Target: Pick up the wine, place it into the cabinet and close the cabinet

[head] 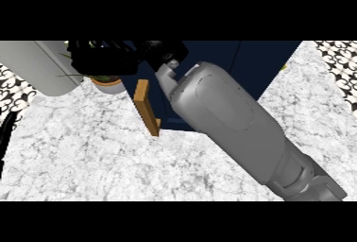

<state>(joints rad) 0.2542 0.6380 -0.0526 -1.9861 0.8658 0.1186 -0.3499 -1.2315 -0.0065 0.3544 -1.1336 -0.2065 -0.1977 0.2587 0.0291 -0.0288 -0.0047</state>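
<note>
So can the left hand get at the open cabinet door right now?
Probably not. The left hand is far off at the left edge of the view, and the hand by the cabinet door is the right one; the potted plant is close by. The right forearm lies on the door's other side.

The right grey forearm [237, 127] runs diagonally from the lower right of the frame up toward the top centre, ending in its black hand [164, 49]. The left hand is barely in view at the left edge; neither hand's fingers are readable.
</note>
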